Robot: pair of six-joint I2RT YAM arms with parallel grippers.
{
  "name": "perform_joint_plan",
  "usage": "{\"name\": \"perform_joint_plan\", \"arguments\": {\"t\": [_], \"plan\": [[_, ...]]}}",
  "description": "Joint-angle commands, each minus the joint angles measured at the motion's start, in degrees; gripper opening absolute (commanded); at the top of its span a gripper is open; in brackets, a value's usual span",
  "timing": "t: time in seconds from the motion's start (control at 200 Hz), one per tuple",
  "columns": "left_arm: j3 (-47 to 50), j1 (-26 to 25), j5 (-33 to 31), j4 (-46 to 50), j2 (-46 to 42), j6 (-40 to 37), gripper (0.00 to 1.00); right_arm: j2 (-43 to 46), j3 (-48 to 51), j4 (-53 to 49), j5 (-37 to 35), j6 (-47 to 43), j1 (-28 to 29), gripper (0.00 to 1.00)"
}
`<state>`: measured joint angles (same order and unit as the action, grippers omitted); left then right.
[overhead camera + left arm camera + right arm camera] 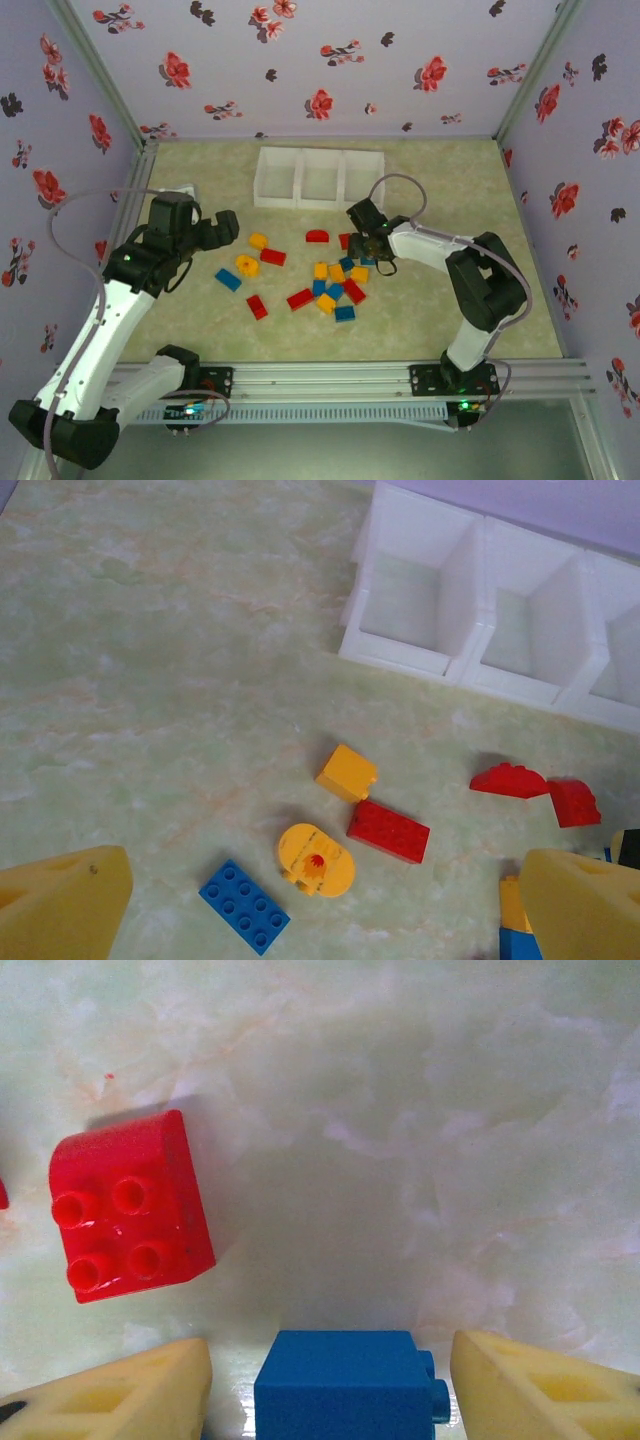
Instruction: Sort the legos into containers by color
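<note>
Red, yellow and blue legos (335,285) lie scattered on a pale marbled table (450,310), all outside the containers (300,180), a row of three joined white bins at the far side. The thickest cluster sits at centre, in front of the middle and right bins. A looser group lies to its left.

The right gripper (375,250) is down at the far edge of the cluster. Seen from its wrist, its yellow fingers (540,1390) are spread to either side of a blue brick (345,1385), which lies on the table with its studs turned toward the right-hand finger. That finger is just beside the studs. A strip of table shows between the brick and the other finger, so the brick is not pinched. A red brick (130,1205) with four studs sits nearby, apart from both fingers.

The left gripper (228,228) hangs above the table to the left of the looser group, its fingers (70,905) spread wide and gripping nothing. Below it lie a blue plate (243,905), a round yellow piece (315,860), a red block (388,830) just beside a yellow cube (346,772), and, further right, a red arch (510,780) near the bins.
</note>
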<state>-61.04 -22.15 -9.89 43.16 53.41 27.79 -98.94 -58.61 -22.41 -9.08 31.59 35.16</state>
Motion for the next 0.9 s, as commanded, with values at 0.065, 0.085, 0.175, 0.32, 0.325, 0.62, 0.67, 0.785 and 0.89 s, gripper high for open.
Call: {"name": "perform_joint_plan", "arguments": {"t": [0.065,0.085,0.175,0.32,0.325,0.62,0.67,0.785,0.89], "plan": [[-1.64,-0.89,-0.13,1.4,0.36,-0.54,1.0,-1.54,-1.51,-2.32,-2.46,0.57,0.44,0.64],[-1.65,-0.94,-0.13,1.36,0.36,-0.65,1.0,-1.52,-1.6,-2.41,-2.54,0.55,0.44,0.64],[-1.59,-1.25,-0.15,1.32,0.01,-0.84,1.0,-1.61,-1.51,-2.5,-2.77,0.43,0.44,0.63],[-1.54,-1.37,-0.3,1.5,-0.62,-0.83,1.0,-1.65,-1.77,-3.05,-3.35,0.29,0.44,0.5],[-1.54,-1.34,-0.3,1.54,-0.6,-0.82,1.0,-1.63,-1.77,-3.06,-3.42,0.3,0.44,0.49],[-1.12,-1.49,-0.66,1.0,-2.39,0.02,1.0,4.19,-10.01,-8.59,-9.01,-4.9,0.35,0.38],[-0.21,-1.51,-0.61,0.03,-2.84,1.47,1.0,5.43,-12.14,-9.13,-9.72,-6.08,0.27,0.37],[2.68,-2.02,1.05,-3.38,-4.25,4.21,1.0,7.32,-16.34,-8.33,-12.18,-8.63,-0.21,0.37],[3.07,-2.21,0.86,-3.49,-4.72,4.39,1.0,6.67,-20.51,-6.26,-12.95,-11.52,-1.79,0.37]]}}
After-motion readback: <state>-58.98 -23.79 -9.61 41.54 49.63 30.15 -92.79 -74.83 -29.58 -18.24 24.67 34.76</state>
